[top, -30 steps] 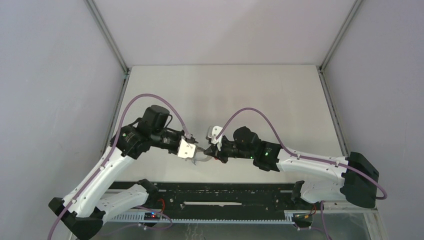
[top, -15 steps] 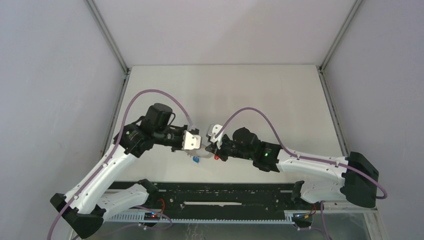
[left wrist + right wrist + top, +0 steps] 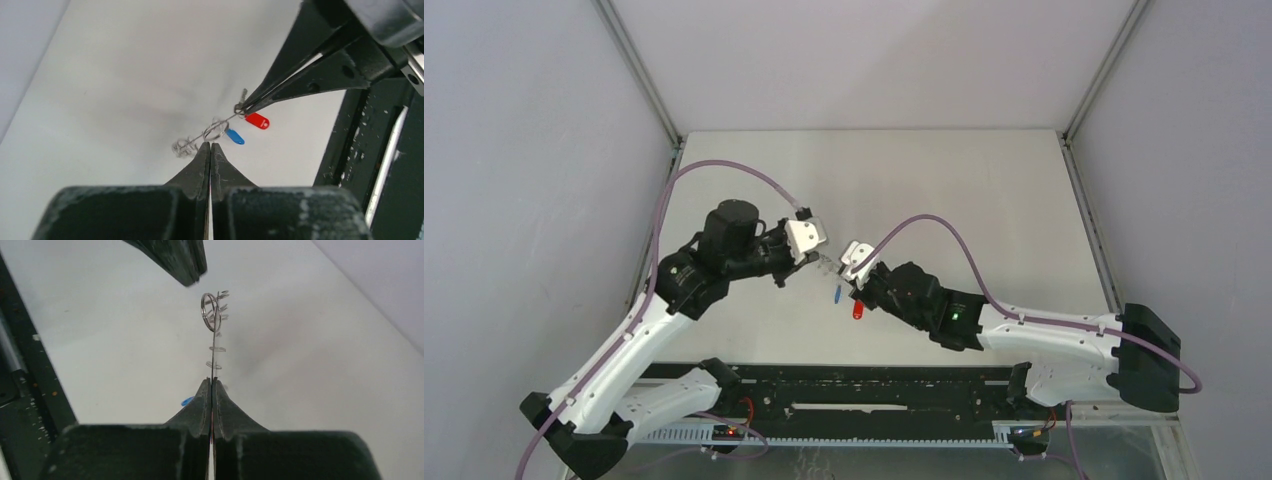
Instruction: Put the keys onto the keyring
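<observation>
My left claw (image 3: 822, 262) and right claw (image 3: 852, 283) nearly touch mid-surface (image 3: 944, 190); blue key (image 3: 836, 295) and red key (image 3: 858, 311) lie at their six o'clock.

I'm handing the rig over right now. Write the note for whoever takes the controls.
Left pincer: shut, tips right by the keyring; whether it grips is unclear.
Right pincer: shut on the keyring, holding it off the table.
Blue key and red key dangle from it in mid-air, so both seem to be on.
To do: confirm both are threaded, then set it down.
</observation>
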